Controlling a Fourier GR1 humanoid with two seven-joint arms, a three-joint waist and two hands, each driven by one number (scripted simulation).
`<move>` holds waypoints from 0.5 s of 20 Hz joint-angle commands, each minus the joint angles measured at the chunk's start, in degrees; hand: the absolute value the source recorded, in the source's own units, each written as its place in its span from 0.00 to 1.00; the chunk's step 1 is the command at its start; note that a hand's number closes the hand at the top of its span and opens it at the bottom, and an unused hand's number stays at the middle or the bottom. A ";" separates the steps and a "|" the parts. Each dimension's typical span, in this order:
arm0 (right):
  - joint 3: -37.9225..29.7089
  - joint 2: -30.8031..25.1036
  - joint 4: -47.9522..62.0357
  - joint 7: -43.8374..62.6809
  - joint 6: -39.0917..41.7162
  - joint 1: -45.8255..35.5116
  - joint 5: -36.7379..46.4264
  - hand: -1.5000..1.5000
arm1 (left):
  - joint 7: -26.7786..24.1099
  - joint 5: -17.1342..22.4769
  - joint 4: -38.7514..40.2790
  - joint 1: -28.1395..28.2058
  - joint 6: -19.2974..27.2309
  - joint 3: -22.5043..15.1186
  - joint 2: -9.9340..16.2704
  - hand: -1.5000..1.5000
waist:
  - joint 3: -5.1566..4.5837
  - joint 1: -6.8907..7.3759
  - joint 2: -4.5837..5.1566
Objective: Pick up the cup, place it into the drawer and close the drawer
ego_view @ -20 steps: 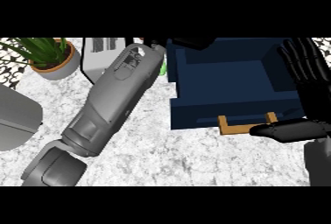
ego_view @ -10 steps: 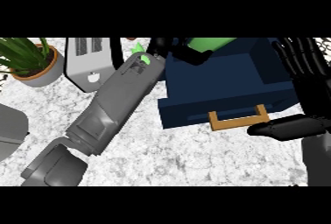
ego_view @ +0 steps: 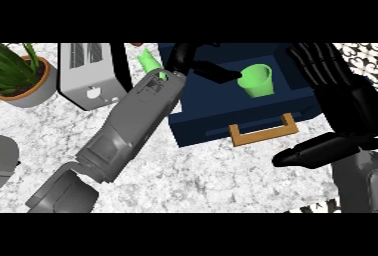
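The light green cup (ego_view: pixel 257 80) lies tilted inside the open dark blue drawer (ego_view: pixel 221 122), just beside the left hand (ego_view: pixel 193 62), whose fingers have released it. The right hand (ego_view: pixel 336 90) rests open at the drawer's right side.

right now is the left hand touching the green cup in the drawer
Cannot tell. In the head view the left hand's fingertip meets the cup's rim, without plain contact or gap.

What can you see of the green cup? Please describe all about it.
The green cup is plain, smooth and light green, like plastic, without a visible handle. It lies tilted, its open mouth facing the upper right, inside the open dark blue drawer. The left hand is beside it, its fingertips at the rim; whether they touch cannot be told.
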 commanded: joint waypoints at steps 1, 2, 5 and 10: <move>3.61 1.20 1.18 -0.25 4.93 -0.88 -3.84 1.00 | -2.87 4.87 -2.81 0.64 -0.39 0.76 -0.01 0.00 | -0.03 -0.74 0.29; 3.71 -0.27 0.58 1.29 6.79 -2.80 -5.40 1.00 | -4.49 5.45 -3.06 0.60 -1.78 1.10 -0.01 0.00 | -0.11 -0.39 0.27; 7.10 -0.23 1.74 1.20 12.00 -1.45 -8.22 1.00 | -9.01 8.57 -4.60 1.32 -2.91 2.61 -0.01 0.00 | -0.10 1.34 0.10; 12.63 -8.82 1.18 7.82 20.35 0.35 -4.33 1.00 | -11.31 12.50 -4.80 0.61 0.32 3.61 -0.01 0.00 | -0.16 2.85 -1.01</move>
